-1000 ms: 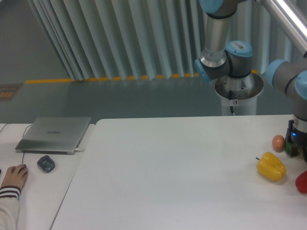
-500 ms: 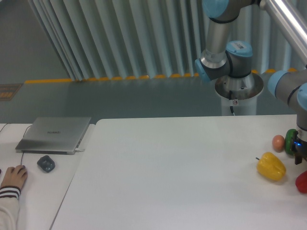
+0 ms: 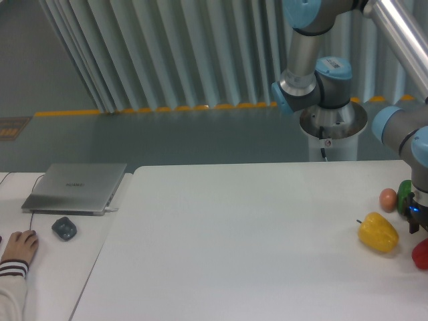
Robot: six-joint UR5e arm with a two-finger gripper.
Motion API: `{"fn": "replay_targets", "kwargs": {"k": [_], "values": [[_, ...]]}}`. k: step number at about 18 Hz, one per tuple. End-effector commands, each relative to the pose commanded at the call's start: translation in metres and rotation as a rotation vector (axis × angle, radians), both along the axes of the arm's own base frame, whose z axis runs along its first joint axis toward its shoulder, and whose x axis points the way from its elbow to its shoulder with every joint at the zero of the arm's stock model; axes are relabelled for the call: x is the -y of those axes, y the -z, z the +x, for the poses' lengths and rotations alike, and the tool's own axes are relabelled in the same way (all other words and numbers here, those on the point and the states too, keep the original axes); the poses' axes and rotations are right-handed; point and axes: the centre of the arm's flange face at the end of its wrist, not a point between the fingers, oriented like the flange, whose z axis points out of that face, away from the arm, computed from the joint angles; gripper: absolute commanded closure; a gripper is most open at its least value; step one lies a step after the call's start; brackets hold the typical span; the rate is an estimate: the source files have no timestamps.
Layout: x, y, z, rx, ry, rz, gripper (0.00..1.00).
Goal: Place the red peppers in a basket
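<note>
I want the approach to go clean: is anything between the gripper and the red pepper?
Nothing visible: the gripper sits just above the red pepper at the frame's right edge, the yellow pepper beside them.

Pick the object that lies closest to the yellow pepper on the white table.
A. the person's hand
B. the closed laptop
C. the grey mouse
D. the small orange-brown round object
D: the small orange-brown round object sits just above and to the right of the yellow pepper, while the laptop, the mouse and the person's hand are all at the far left.
</note>
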Motion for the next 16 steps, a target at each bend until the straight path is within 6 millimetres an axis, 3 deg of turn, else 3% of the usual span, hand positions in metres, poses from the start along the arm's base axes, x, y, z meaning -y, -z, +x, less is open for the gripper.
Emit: {"fn": "replay_targets", "kwargs": {"k": [10, 11, 14, 16], "values": [[0.000, 0.019, -0.001, 0.018, 0.007, -0.016, 0.00], [-0.001, 0.018, -0.002, 0.014, 0.012, -0.014, 0.05], [-0.001, 0.014, -0.003, 0.008, 0.011, -0.008, 0.52], [-0.001, 0.008, -0.003, 0.001, 0.012, -0.002, 0.53]]}}
